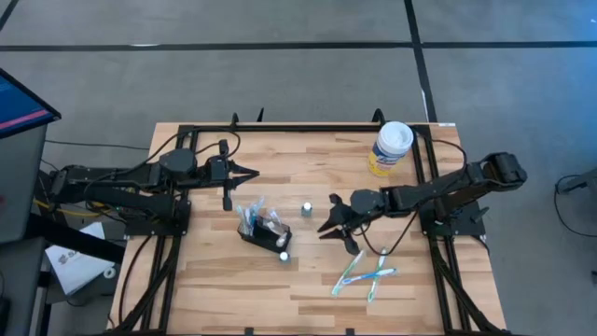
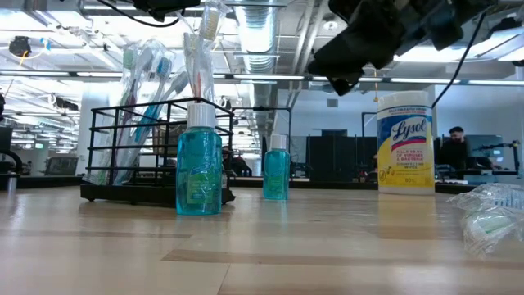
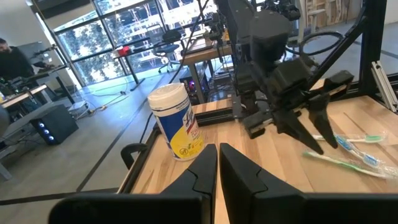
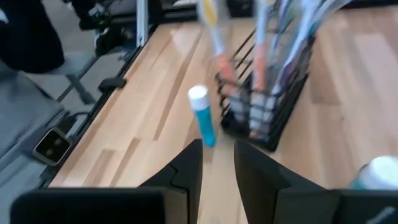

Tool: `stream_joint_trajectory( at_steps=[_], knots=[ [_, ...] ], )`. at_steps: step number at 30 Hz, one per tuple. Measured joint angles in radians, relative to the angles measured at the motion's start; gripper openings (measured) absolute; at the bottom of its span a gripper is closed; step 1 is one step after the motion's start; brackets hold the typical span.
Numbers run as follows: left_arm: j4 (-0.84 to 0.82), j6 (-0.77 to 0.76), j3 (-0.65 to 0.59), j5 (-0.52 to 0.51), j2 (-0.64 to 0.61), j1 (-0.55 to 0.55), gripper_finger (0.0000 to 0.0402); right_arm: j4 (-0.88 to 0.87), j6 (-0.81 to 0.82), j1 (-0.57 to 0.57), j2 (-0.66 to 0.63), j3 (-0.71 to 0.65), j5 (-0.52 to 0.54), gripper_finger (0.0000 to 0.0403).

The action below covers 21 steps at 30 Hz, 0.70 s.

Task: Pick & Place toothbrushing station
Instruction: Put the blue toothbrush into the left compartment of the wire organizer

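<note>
Two blue bottles [image 2: 199, 170] beside black wire toothbrushing station [image 1: 262, 230]; left fingers [image 3: 217, 163] pressed together, right fingers [image 4: 217, 163] narrowly apart, empty.

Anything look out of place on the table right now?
Three wrapped toothbrushes lie crossed on the table near the right arm, outside the black wire holder where others stand. Both blue bottles are upright; nothing looks spilled.

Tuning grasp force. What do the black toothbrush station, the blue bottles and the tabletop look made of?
Toothbrushing station: thin black wire grid, likely coated metal, matte; you see straight through it.
Blue bottles: clear plastic by the look, glossy, with blue liquid showing through and white caps.
Tabletop: light wood strips with visible grain, like butcher block, smooth satin finish.
</note>
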Motion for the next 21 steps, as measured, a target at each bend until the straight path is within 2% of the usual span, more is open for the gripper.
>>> stream_joint_trajectory(
  at_steps=[8, 15, 21],
  knots=[
    [0.0, 0.0, 0.0, 0.0, 0.0, 0.0, 0.0012, -0.23, 0.073, 0.057, 0.003, 0.094, 0.002, 0.0067],
    [0.0, 0.0, 0.0, 0.0, 0.0, 0.0, 0.0012, -0.501, 0.152, 0.133, 0.004, 0.219, 0.071, 0.0048],
    [0.0, 0.0, 0.0, 0.0, 0.0, 0.0, 0.0012, -0.628, 0.256, 0.194, 0.004, 0.27, 0.079, 0.0029]
  ],
)
